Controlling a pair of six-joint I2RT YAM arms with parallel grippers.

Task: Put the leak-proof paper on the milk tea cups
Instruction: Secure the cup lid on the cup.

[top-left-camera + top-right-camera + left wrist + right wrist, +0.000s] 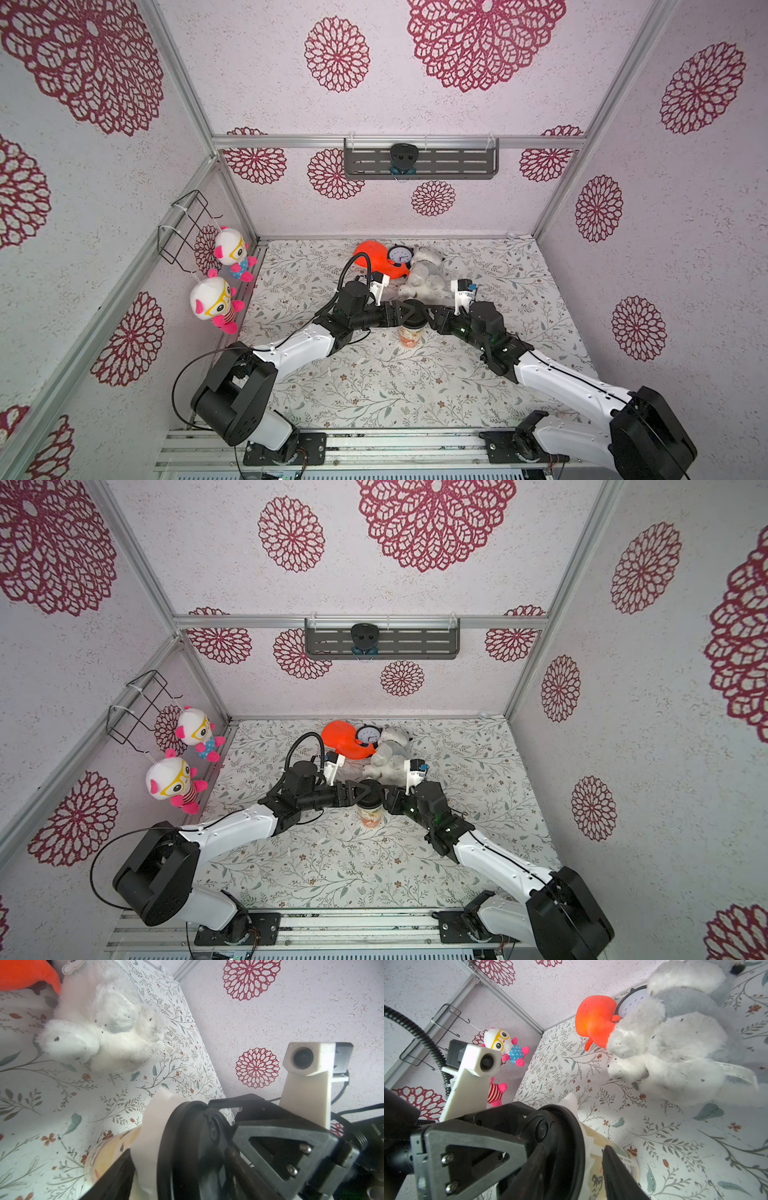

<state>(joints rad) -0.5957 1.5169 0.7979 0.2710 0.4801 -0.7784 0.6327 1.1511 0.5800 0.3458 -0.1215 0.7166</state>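
The milk tea cup (411,337) (370,817) stands upright mid-table in both top views, orange print on its lower side. A black round lid (182,1147) (566,1142) sits on its mouth. The leak-proof paper (153,1126) (591,1153) lies under the lid, its white edge hanging over the cup (108,1151) (629,1159). My left gripper (409,311) (178,1167) reaches in from the left and my right gripper (430,318) (573,1169) from the right. Each is open and straddles the lid's rim, one finger over the lid top, the other beside the cup wall below the paper.
Behind the cup lie a white plush dog (424,276), an orange whale toy (374,257) and a small clock (400,254). Two plush dolls (230,253) (212,305) hang below a wire rack (183,226) on the left wall. Both arms cross the table's front half.
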